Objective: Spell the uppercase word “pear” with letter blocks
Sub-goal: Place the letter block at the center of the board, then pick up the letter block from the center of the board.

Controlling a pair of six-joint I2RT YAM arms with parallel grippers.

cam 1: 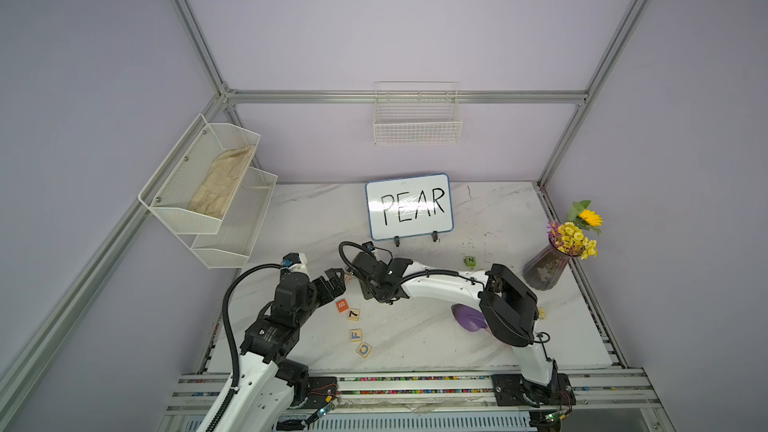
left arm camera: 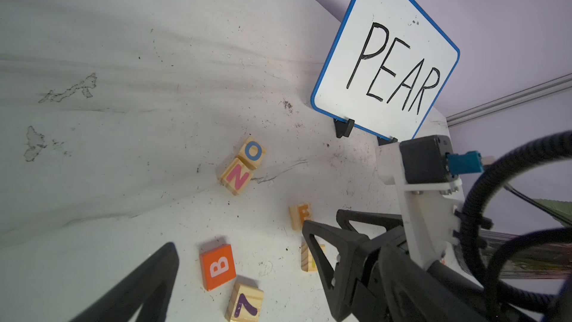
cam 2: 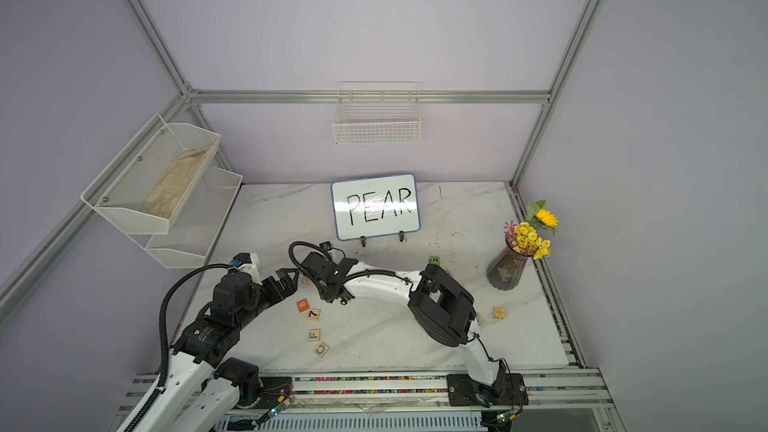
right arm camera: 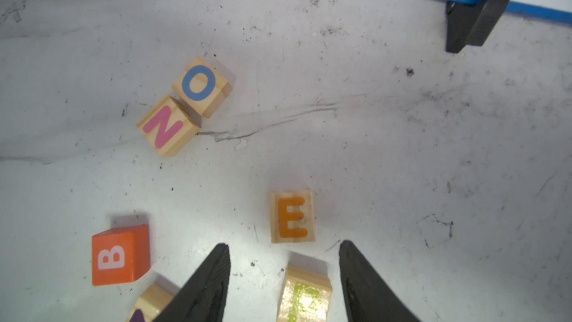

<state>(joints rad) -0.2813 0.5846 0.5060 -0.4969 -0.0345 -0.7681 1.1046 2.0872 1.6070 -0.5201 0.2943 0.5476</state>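
Observation:
Two pale wooden letter blocks lie on the marble table under my right arm. One bears an orange E (right arm camera: 292, 216) and also shows in the left wrist view (left arm camera: 300, 216). The other (right arm camera: 305, 295) carries a yellow letter washed out by glare. It rests on the table between the fingers of my right gripper (right arm camera: 286, 246), which stands open with a gap on each side of it. My left gripper (cam 1: 337, 278) hovers open and empty to the left of them; both of its fingers (left arm camera: 161, 271) show in its wrist view.
Nearby lie an orange B cube (right arm camera: 119, 255), blocks O (right arm camera: 201, 85), pink N (right arm camera: 167, 125), 7 (left arm camera: 244, 303), F (cam 1: 355, 334) and C (cam 1: 364, 349). A whiteboard reading PEAR (cam 1: 409, 206) stands behind. Green N cube (cam 1: 470, 261), flower vase (cam 1: 544, 270) and another pale block (cam 2: 498, 312) are at the right.

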